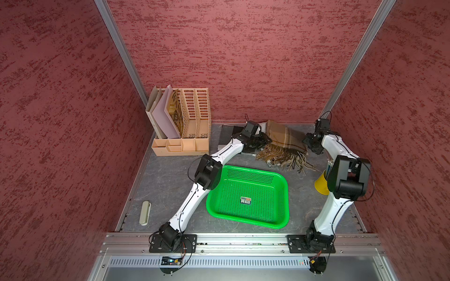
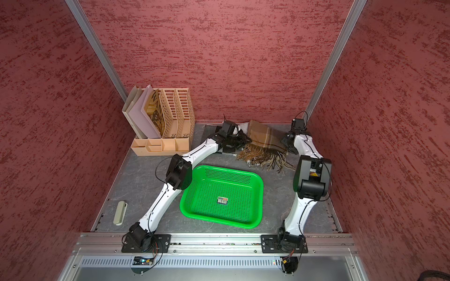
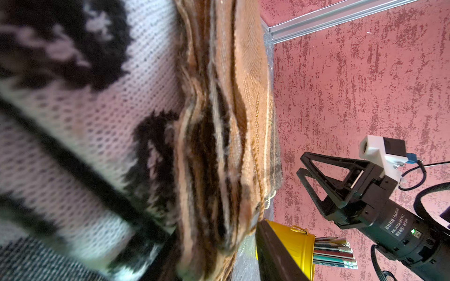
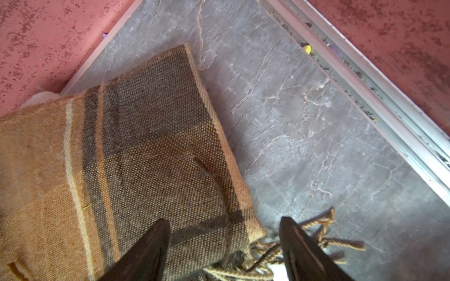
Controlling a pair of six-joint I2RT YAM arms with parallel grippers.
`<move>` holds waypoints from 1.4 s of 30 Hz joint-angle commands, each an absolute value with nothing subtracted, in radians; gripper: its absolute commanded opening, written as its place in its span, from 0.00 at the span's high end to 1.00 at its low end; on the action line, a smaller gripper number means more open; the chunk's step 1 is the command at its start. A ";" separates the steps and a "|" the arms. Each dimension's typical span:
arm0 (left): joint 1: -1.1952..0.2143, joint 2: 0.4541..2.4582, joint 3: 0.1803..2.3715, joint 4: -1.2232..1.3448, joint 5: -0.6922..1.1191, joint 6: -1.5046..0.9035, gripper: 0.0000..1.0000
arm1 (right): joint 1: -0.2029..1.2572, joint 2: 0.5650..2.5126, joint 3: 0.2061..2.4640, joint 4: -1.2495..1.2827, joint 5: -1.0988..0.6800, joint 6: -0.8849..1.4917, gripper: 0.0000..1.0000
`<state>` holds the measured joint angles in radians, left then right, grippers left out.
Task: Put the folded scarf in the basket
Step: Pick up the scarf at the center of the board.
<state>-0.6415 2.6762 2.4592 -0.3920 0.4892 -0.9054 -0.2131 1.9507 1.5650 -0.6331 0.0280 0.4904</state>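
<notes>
Lying folded at the back of the grey marbled surface (image 1: 170, 189), behind the basket (image 1: 250, 168) and outside it: the scarf (image 1: 285, 138), coarse woven plaid in tan and brown, twisted cord fringe splayed toward that bright green perforated plastic rim with rounded corners. Touching a black-and-white knit (image 3: 85, 121) at its layered edge, with the left claw (image 1: 264, 141) there too; cannot tell whether clamped. Spread apart above the fringed corner, the right claw (image 4: 224, 219), tapered black fingers (image 4: 146, 250). Nearby, a yellow cup (image 1: 320, 186) of pencils.

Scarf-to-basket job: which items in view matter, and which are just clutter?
Job: plaid scarf, green basket, left gripper, right gripper.
Clutter: tan file organizer, yellow pencil cup, beige oblong item, black-and-white knit cloth.
</notes>
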 commanded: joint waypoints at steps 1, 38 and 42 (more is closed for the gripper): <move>-0.647 2.667 2.483 -0.374 0.494 -0.908 0.58 | -0.219 1.971 1.609 -0.638 0.042 0.492 0.24; -0.641 2.772 2.627 -0.333 0.543 -0.968 0.95 | -0.244 1.989 1.597 -0.614 -0.025 0.509 0.21; -0.650 2.733 2.626 -0.334 0.550 -0.974 1.00 | -0.245 1.988 1.602 -0.612 -0.027 0.512 0.20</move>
